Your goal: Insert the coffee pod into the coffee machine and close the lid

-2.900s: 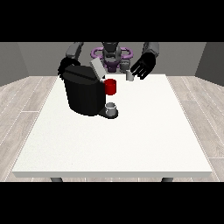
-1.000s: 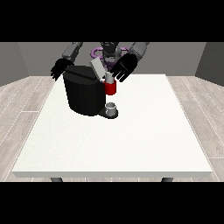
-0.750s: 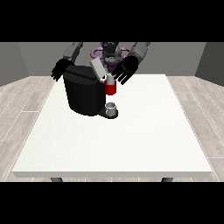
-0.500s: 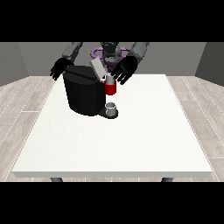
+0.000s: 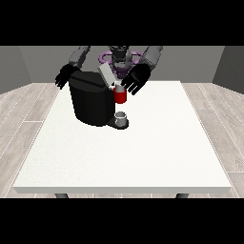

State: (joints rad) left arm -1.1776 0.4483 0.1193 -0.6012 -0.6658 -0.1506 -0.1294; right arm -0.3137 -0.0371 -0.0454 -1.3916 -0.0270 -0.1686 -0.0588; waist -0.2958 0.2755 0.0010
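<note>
Hand at view's right (image 5: 135, 79) now closer in than seconds ago, just beside raised lid (image 5: 106, 76), fingers spread, still holding coffee pod. Coffee pod (image 5: 120, 86) apparently seated atop red head of coffee machine (image 5: 93, 98). Hand at view's left (image 5: 63, 76) behind machine, fingers apart. Lid closing likely next.

Big black coffee machine (image 5: 90, 102) stands upright on far left part of counter. Grey lid (image 5: 106, 76) tilted up, open. Red front part (image 5: 120, 96) above small grey cup (image 5: 122, 117).
</note>
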